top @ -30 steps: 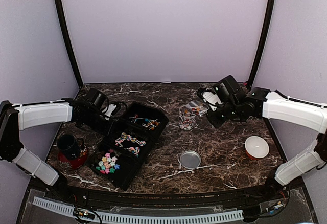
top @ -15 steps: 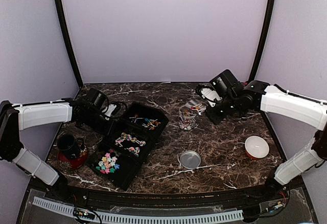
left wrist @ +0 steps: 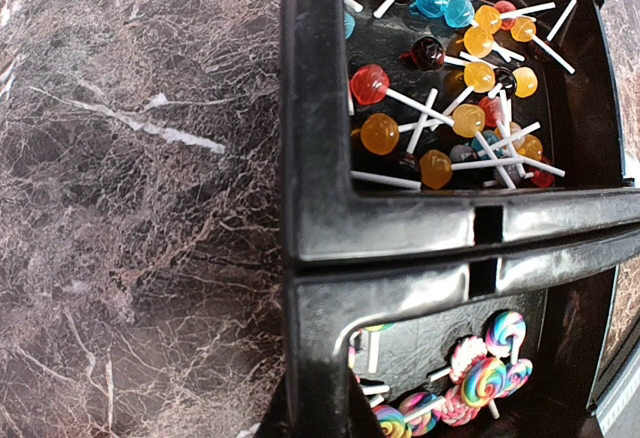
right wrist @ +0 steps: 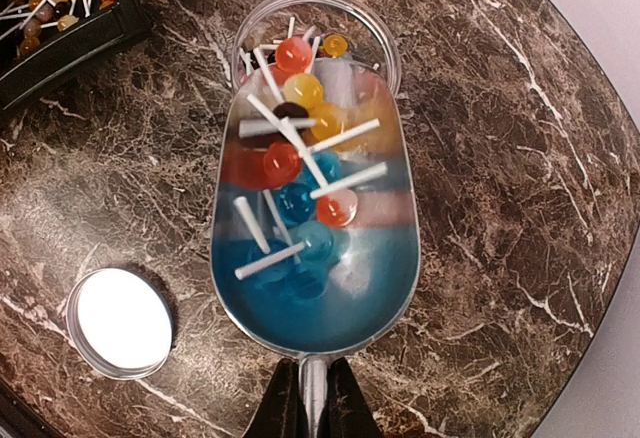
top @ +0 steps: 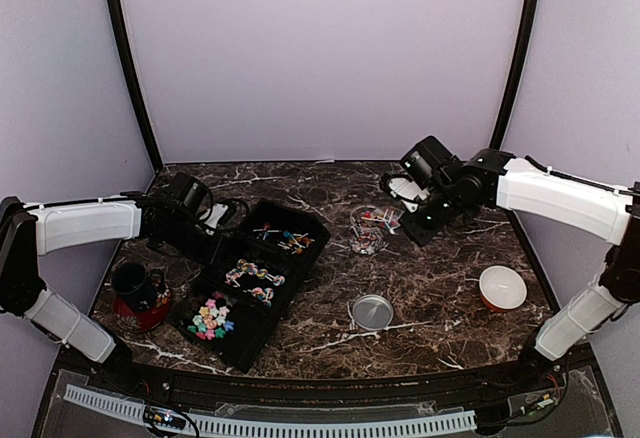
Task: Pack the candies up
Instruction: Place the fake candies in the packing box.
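- Our right gripper (right wrist: 309,410) was pinched narrow on the stem of a clear plastic scoop (right wrist: 315,293), which reached straight out ahead of its fingers.
- A load of small round-headed candies on white sticks, in mixed colours (right wrist: 283,163), lay in the scoop. Its far lip sat over the mouth of a small clear glass jar (right wrist: 388,48), and some candies showed inside the jar.
- We judged the step in hand to be the pour. The lip should tip down slowly and stay centred over the jar, because the crossed sticks could bridge, then drop all at once onto the dark marble tabletop (right wrist: 480,158).
- A round silvery lid (right wrist: 122,321) lay to the gripper's left in its own camera, near the jar but apart from it.
- Our left gripper (top: 205,220) was closed at the edge of a black plastic compartment tray (left wrist: 390,230) that held more candies. We could not tell whether it pinched the tray wall.
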You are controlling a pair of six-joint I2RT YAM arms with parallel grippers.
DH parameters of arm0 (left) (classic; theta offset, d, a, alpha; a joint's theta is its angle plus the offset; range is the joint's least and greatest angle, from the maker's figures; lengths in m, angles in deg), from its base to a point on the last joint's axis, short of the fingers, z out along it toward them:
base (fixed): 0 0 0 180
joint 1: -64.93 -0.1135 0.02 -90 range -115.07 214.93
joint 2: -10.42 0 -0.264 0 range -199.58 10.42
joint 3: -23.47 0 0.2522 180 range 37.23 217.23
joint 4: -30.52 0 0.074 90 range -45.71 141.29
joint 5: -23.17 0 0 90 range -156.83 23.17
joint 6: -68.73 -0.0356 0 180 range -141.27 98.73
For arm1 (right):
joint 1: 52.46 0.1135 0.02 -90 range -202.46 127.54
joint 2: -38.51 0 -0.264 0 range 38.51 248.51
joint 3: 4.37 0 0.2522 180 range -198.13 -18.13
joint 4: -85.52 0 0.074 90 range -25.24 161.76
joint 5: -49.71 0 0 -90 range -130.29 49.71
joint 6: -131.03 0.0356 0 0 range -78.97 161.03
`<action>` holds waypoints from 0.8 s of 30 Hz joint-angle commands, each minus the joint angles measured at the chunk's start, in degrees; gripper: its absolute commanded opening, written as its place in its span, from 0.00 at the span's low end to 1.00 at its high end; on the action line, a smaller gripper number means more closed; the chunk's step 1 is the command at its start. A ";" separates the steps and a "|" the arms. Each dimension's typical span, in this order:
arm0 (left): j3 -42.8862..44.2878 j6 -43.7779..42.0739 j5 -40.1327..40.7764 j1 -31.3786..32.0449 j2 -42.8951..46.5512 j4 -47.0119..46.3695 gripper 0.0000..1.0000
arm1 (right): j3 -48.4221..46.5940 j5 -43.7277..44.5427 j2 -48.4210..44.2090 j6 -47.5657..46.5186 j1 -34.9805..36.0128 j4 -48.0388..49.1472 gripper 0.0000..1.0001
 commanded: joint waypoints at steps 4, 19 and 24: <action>0.32 1.24 -2.60 -0.39 3.82 -2.63 0.00 | -3.30 0.95 1.49 1.05 -0.48 -2.54 0.00; 0.34 1.19 -2.78 -0.39 3.52 -2.64 0.00 | -6.83 2.96 4.02 0.51 -0.49 -8.16 0.00; 0.38 1.24 -2.71 -0.37 3.43 -2.71 0.00 | -8.22 3.66 4.31 0.56 -0.51 -10.50 0.00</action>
